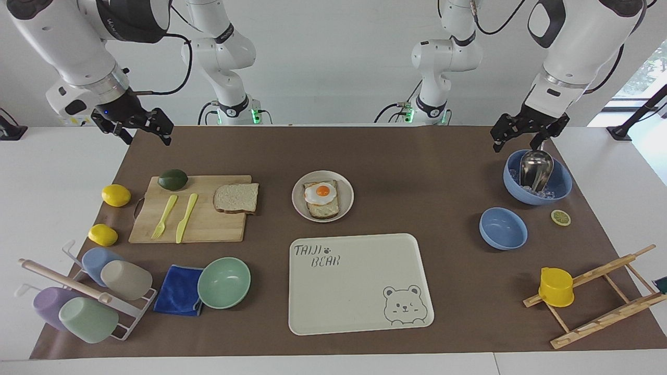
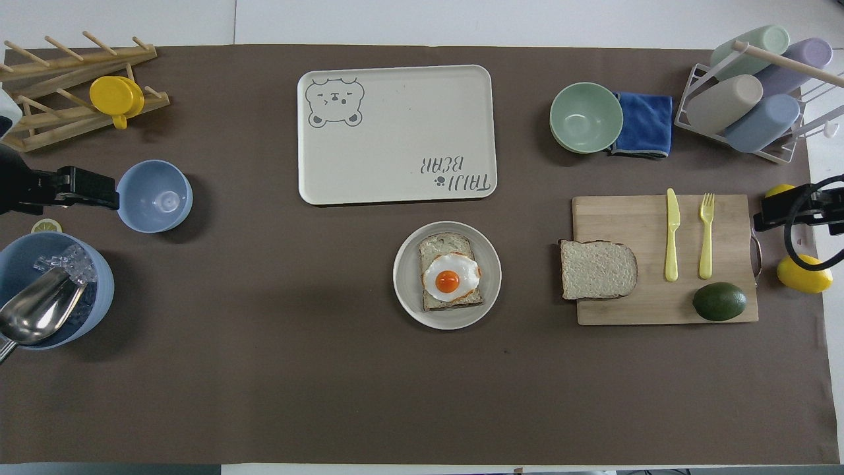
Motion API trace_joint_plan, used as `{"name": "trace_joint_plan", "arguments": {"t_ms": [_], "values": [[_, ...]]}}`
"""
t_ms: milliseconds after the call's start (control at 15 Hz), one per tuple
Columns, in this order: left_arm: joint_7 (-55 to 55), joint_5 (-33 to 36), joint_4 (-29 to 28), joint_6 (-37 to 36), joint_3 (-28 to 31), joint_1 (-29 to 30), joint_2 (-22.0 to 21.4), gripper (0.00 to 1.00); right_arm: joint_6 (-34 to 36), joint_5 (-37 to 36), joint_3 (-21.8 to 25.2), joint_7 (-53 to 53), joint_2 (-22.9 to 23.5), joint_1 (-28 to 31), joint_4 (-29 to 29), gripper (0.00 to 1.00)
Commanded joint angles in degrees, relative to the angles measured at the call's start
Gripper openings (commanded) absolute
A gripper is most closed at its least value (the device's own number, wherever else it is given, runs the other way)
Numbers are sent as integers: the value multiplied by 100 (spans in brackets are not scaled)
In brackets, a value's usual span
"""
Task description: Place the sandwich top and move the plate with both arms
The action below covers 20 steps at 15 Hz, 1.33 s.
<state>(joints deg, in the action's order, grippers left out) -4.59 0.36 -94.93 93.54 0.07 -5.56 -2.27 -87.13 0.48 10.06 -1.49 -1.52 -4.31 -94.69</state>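
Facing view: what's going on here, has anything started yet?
Nothing is being handled yet. The plain bread slice lies on the cutting board, at its edge toward the plate, which holds the egg-topped slice. The tray sits farther from the robots than the plate. The right hand hangs open above the mat's corner near the board; the left hand hangs open above the ice bowl. Both hold nothing.

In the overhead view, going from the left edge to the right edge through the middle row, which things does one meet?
small blue bowl → plate with the egg slice → sandwich top → yellow knife → yellow fork
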Motion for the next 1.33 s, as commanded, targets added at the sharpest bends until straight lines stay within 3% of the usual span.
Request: {"name": "trace_joint_plan", "arguments": {"t_ms": [0,133,333,600,867,1000,1267], "values": [[2,104,-26,-37,-42,64,-46,100,91,31,-22,-123,-15,0,3,100],[2,104,-26,-37,-42,64,-46,100,21,-38,-91,-185,-15,-148,-40,100],[2,104,-26,-37,-42,64,-46,100,65,-810,-101,603,177,-947,-49,100],[2,104,-26,-37,-42,64,-54,100,-75,-1269,-109,1692,1012,-1914,21,100],[2,104,-26,-37,-42,64,-46,100,-226,-1305,-110,2844,1785,-2442,12,100],[2,104,-26,-37,-42,64,-46,100,-286,-1917,-110,3451,2224,-2960,-5,100],[2,104,-26,-37,-42,64,-46,100,-680,-2140,-127,4076,2550,-3102,-180,100]]}}
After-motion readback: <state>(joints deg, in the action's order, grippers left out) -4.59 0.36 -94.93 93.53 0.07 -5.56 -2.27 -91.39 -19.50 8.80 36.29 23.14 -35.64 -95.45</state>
